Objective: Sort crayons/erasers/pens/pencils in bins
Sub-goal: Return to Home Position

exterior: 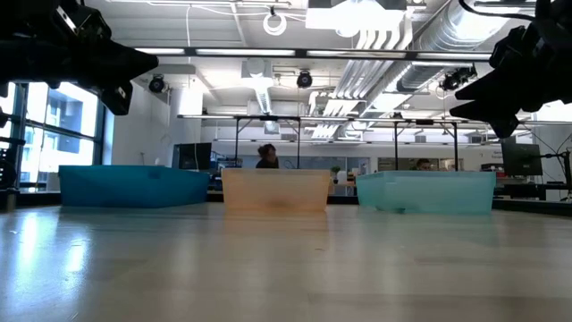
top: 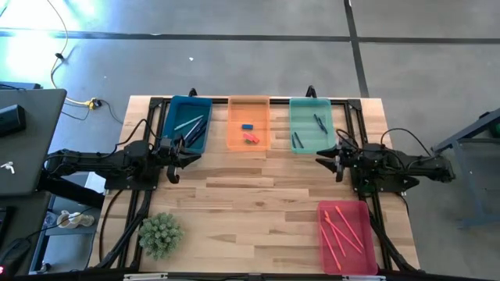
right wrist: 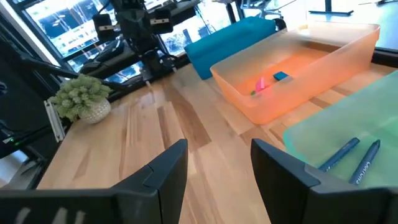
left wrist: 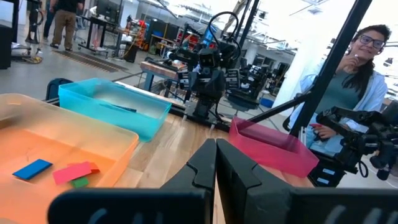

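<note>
From above, you see the erasers (top: pixel 248 133) inside the orange bin (top: pixel 248 100); the left gripper (top: pixel 178 158) hangs left of that bin, the right gripper (top: pixel 330 161) right of it. Left wrist: fingers (left wrist: pixel 239 171) pressed together, empty. Right wrist: fingers (right wrist: pixel 163 168) spread, empty

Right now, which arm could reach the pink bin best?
Probably the right arm: the pink bin lies close by on its side, while the left arm is across the table.

Translucent plastic bins (top: pixel 249 137), smooth pale wood table (top: pixel 258 203)
</note>
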Robot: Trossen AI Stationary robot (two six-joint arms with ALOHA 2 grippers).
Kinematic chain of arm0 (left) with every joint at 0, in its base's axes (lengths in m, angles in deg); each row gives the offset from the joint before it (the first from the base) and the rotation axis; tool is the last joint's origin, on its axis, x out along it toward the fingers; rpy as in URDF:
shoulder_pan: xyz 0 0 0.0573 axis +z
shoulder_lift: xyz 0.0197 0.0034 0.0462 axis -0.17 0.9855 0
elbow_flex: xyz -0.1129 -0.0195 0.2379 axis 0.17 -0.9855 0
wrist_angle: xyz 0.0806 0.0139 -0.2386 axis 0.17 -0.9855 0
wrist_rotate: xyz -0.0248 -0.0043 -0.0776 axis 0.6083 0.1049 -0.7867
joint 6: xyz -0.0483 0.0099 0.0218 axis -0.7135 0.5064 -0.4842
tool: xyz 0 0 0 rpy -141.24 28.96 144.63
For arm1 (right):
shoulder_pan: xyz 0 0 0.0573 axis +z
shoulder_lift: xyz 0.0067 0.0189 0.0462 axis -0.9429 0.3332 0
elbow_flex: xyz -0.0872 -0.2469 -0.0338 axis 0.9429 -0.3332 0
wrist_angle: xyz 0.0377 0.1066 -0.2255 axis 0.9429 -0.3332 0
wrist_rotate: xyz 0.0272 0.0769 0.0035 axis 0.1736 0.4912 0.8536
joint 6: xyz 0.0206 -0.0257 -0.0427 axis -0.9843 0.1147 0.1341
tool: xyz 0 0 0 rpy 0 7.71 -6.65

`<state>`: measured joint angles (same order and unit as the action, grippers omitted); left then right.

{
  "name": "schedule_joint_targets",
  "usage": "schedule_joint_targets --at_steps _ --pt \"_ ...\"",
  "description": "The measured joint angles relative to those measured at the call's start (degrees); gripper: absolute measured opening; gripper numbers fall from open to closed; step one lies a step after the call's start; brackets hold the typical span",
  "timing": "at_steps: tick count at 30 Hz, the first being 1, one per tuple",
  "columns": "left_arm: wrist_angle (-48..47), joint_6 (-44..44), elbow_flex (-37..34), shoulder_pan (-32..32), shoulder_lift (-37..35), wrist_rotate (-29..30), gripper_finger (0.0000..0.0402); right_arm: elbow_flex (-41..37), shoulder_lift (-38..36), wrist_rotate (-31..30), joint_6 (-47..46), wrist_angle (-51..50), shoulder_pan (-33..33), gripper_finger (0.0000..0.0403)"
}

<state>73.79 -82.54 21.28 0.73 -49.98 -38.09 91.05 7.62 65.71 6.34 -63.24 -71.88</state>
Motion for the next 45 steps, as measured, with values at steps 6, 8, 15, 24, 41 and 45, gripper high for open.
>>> schedule_joint_targets --at_steps 6,8,15,24,41,45 --pt "0.0 0.0 0.0 0.0 0.0 0.0 0.0001 0.0 0.02 0.34 -6.53 -0.08 0.0 0.0169" --pt "0.0 0.0 0.0 -0.01 0.0 0.0 0.0 0.0 0.02 0.36 -7.32 -0.3 0.0 0.0169" --pt "0.0 0.0 0.0 0.01 0.0 0.0 0.0 0.0 0.02 0.37 -2.71 -1.59 0.0 0.0169" --pt "0.01 0.0 0.0 0.01 0.0 0.0 0.0001 0.02 0.02 0.37 -2.84 -1.59 0.0 0.0169" --pt "0.0 0.0 0.0 -0.01 0.0 0.0 0.0 0.04 0.02 0.37 -2.78 -1.57 -0.02 0.0169" --pt "0.0 0.0 0.0 0.0 -0.01 0.0 0.0 0.04 0.02 0.36 -2.78 -1.57 0.0 0.0169"
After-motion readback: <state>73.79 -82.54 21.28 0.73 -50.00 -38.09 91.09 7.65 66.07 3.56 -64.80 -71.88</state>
